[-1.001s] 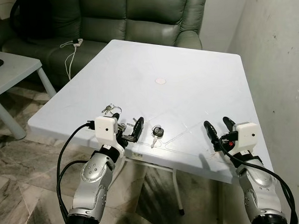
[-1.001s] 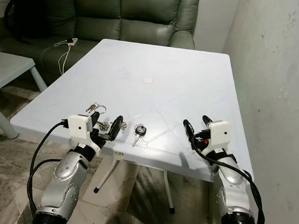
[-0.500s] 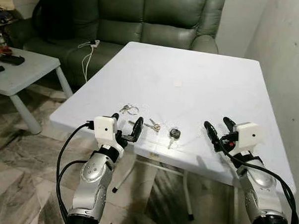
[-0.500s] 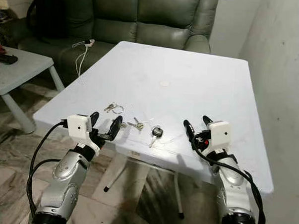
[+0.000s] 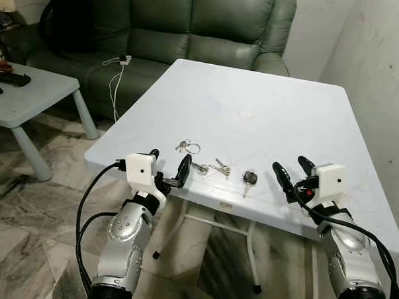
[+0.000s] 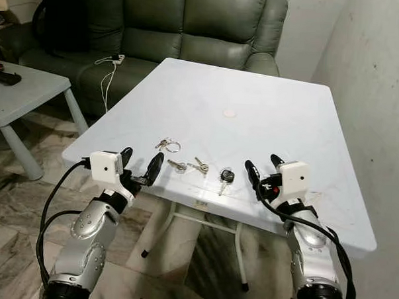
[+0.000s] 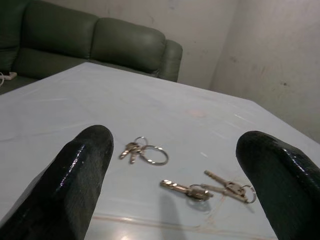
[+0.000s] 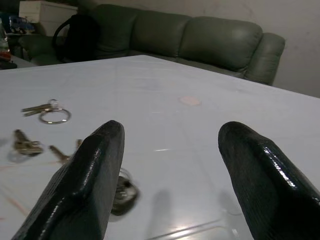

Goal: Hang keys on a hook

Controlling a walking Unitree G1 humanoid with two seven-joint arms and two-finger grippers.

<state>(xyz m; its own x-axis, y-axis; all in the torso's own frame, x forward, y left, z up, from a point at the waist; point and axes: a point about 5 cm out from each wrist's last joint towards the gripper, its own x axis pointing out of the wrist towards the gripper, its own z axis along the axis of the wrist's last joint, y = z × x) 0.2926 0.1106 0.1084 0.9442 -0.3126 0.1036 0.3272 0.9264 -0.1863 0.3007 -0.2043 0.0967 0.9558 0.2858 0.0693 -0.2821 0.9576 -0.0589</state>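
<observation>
Several keys lie near the front edge of the white table [image 5: 287, 107]: a small bunch on a ring [image 5: 187, 146], two silver keys [image 5: 200, 167] [image 5: 222, 167] and a black-headed key [image 5: 249, 177]. My left gripper [image 5: 170, 156] hovers open at the table's front edge, a little short of the bunch [image 7: 142, 152]. Off the black-headed key's right side, my right gripper [image 5: 289, 164] is open too, and that key [image 8: 122, 191] lies by one fingertip in the right wrist view. Neither gripper holds anything.
A green sofa [image 5: 185, 23] stands behind the table with a white power strip [image 5: 122, 59] and cable on its seat. A low white side table [image 5: 29, 96] is at the left. A wall [image 5: 382, 58] runs along the right. Marble floor lies in front.
The camera has shifted, so the table and keys now sit further right in the picture. Both arms keep their pose with open fingers. The keys lie as before.
</observation>
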